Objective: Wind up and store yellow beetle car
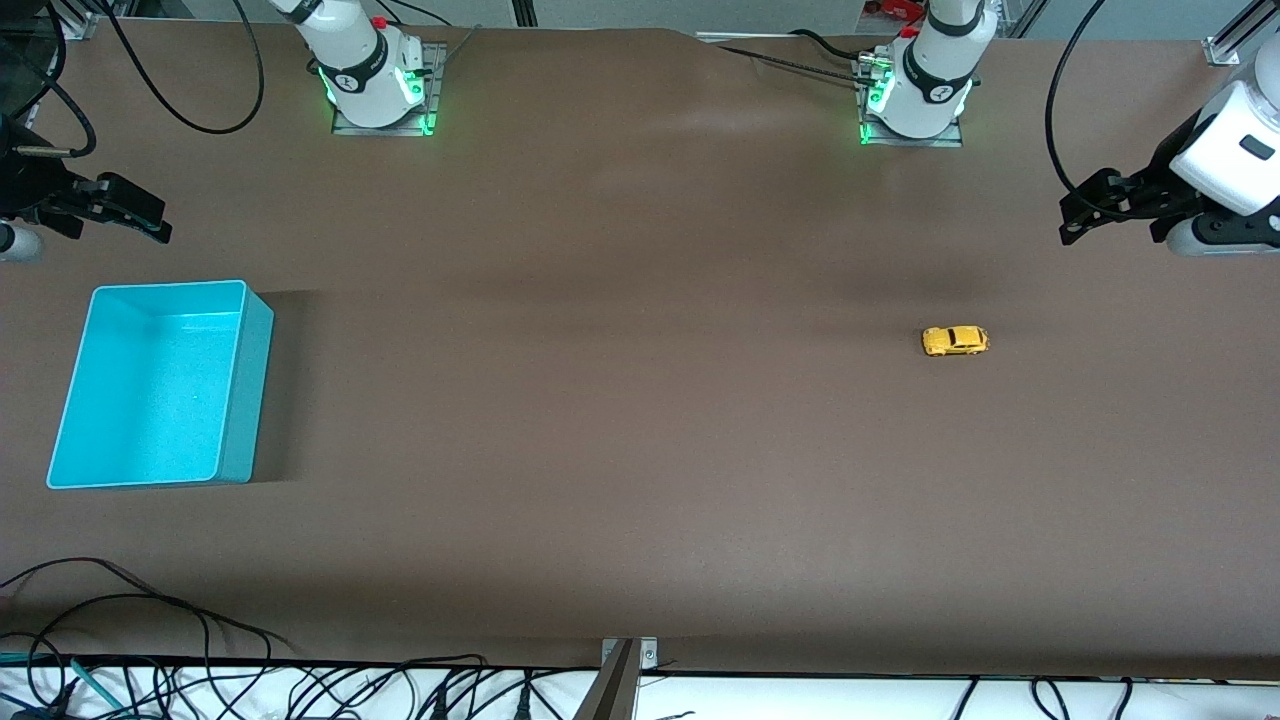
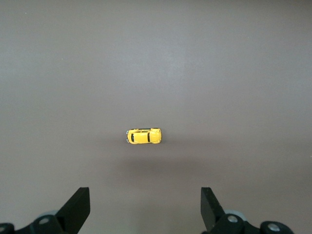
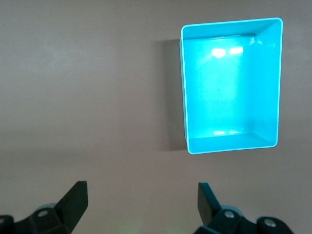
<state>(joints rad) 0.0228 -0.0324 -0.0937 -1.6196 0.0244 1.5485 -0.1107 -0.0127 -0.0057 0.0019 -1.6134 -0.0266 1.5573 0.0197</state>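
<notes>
The yellow beetle car (image 1: 955, 341) stands alone on the brown table toward the left arm's end, its wheels down. In the left wrist view the yellow beetle car (image 2: 144, 136) lies well clear of my left gripper (image 2: 145, 195), which is open and holds nothing. That left gripper (image 1: 1072, 222) hangs over bare table by the edge at the left arm's end. My right gripper (image 1: 150, 222) is up over the table at the right arm's end, open and empty (image 3: 141, 187).
A turquoise bin (image 1: 258, 390) with nothing in it sits at the right arm's end, and the bin (image 3: 184, 87) also shows in the right wrist view. Black cables (image 1: 150, 620) trail along the table edge nearest the front camera, beside a metal bracket (image 1: 628, 655).
</notes>
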